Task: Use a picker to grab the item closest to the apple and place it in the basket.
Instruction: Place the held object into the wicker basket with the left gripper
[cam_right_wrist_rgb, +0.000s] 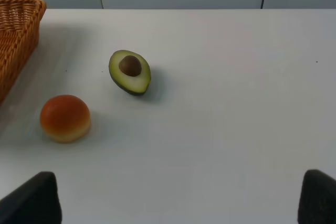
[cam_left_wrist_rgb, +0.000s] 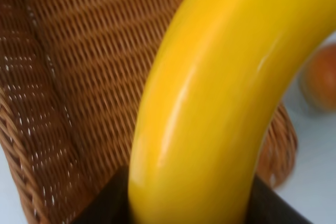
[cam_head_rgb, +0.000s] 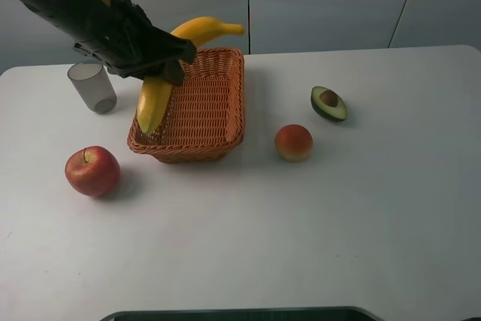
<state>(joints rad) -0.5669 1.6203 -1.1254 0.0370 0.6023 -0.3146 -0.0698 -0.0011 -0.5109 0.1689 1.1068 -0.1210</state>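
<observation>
A yellow banana [cam_head_rgb: 155,99] hangs tilted over the left side of the wicker basket [cam_head_rgb: 210,110], its lower tip down inside and its stem end [cam_head_rgb: 225,28] above the back rim. My left gripper [cam_head_rgb: 161,62] is shut on the banana's middle. In the left wrist view the banana [cam_left_wrist_rgb: 210,103] fills the frame between dark fingers [cam_left_wrist_rgb: 105,205], with the basket weave [cam_left_wrist_rgb: 79,77] right behind it. The red apple [cam_head_rgb: 92,171] sits on the table left of the basket. My right gripper [cam_right_wrist_rgb: 178,203] is open over bare table, with nothing between its fingertips [cam_right_wrist_rgb: 31,198].
A grey cup [cam_head_rgb: 92,86] stands behind the apple, left of the basket. A round orange bun [cam_head_rgb: 294,143] and a half avocado [cam_head_rgb: 329,103] lie right of the basket; both show in the right wrist view, bun [cam_right_wrist_rgb: 65,118] and avocado [cam_right_wrist_rgb: 130,72].
</observation>
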